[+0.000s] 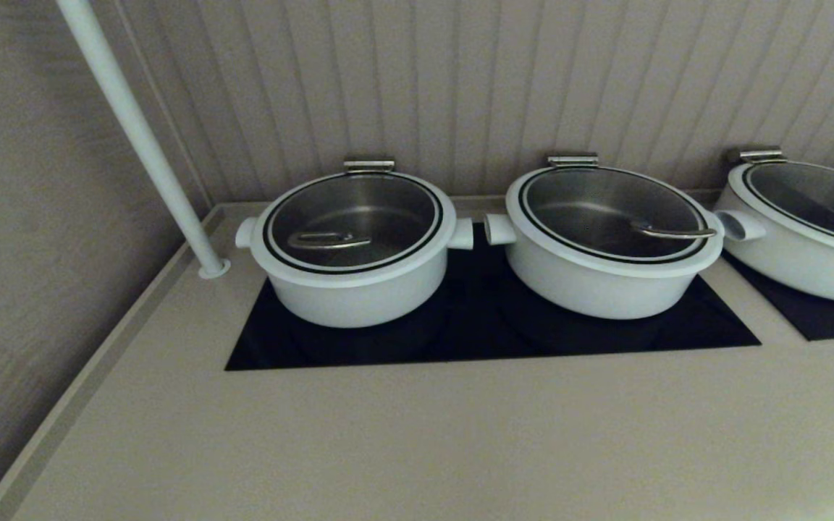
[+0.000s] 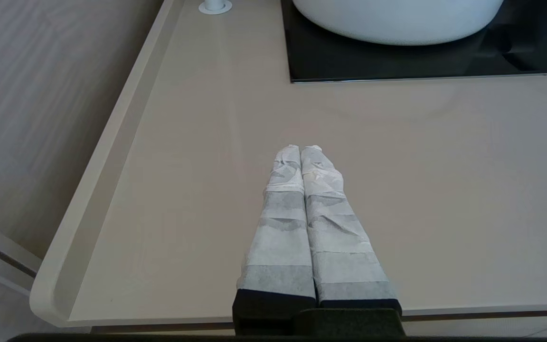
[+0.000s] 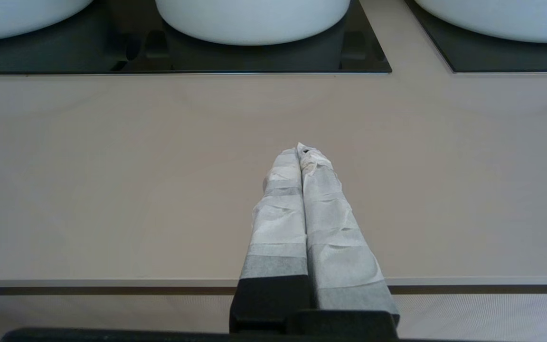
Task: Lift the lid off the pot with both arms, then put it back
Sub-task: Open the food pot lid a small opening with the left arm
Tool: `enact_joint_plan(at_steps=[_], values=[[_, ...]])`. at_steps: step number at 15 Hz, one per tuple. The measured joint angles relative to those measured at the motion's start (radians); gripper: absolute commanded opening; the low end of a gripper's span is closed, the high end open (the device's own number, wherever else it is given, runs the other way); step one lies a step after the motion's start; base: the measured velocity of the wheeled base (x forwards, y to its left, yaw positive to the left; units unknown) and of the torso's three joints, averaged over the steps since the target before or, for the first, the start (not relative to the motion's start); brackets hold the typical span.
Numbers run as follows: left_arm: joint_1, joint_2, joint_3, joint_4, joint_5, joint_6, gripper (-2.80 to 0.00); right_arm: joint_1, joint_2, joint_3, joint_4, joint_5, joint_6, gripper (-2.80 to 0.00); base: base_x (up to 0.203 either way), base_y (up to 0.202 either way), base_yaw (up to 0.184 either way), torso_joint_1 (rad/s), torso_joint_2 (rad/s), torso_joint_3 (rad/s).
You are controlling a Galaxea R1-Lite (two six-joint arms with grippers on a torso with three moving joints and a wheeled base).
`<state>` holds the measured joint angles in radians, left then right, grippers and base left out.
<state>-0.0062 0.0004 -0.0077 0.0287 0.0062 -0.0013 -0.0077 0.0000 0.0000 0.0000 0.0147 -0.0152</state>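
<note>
The pot [image 1: 355,293] is round, white and straight-sided, with two stub handles, and stands at the left of a black cooktop [image 1: 489,333]. The lid [image 1: 388,210] lies closed on it; its looped wire handle [image 1: 329,240] is left of centre. Neither arm shows in the head view. My left gripper [image 2: 300,148] is shut and empty, low over the beige counter near its front edge, with the pot's base [image 2: 397,21] ahead of it. My right gripper [image 3: 300,148] is shut and empty over the counter's front edge, facing the cooktop.
A wider tapering white pot [image 1: 605,282] with its own lid stands right of the task pot, and a third [image 1: 801,253] sits on another cooktop at far right. A white pole [image 1: 142,137] rises from the counter's back left. A raised lip [image 2: 98,185] edges the counter's left side.
</note>
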Motion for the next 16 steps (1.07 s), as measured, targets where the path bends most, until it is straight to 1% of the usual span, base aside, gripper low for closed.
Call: enact_joint_plan(at_steps=[16], values=[[0.000, 0.000, 0.000, 0.000, 0.001, 0.000, -2.80, 0.000, 0.000, 0.000, 0.000, 0.000, 0.001, -2.80, 0.000, 0.000, 0.000, 0.000, 0.00, 0.000]])
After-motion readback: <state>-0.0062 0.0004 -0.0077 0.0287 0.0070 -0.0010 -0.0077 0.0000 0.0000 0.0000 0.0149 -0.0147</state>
